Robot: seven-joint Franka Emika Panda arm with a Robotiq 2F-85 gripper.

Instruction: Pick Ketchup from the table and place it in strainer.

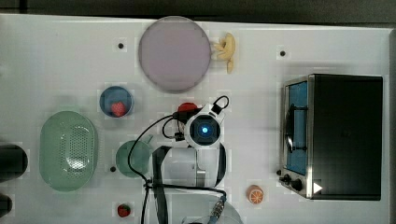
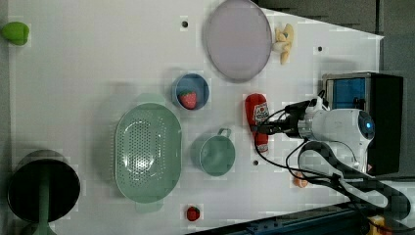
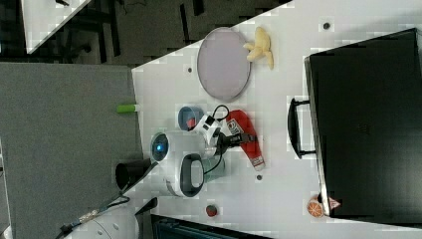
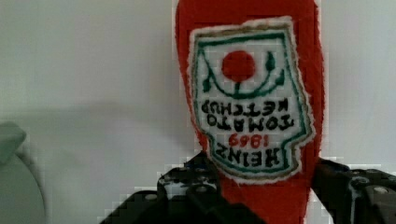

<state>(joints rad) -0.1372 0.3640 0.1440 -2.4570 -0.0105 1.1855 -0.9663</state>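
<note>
The ketchup is a soft red bottle with a white label, lying on its side on the white table; its label faces the wrist camera. My gripper reaches down over the bottle's middle, one black finger pressed against each side, so it is shut on the bottle. In the top view the arm's wrist covers most of the ketchup. The strainer, a large pale green oval basket with a perforated bottom, stands empty toward the top view's left, well apart from the gripper.
A pale green cup stands between gripper and strainer. A blue bowl holds a strawberry. A round grey plate and a banana lie at the back. A black toaster oven fills the top view's right, an orange slice near it.
</note>
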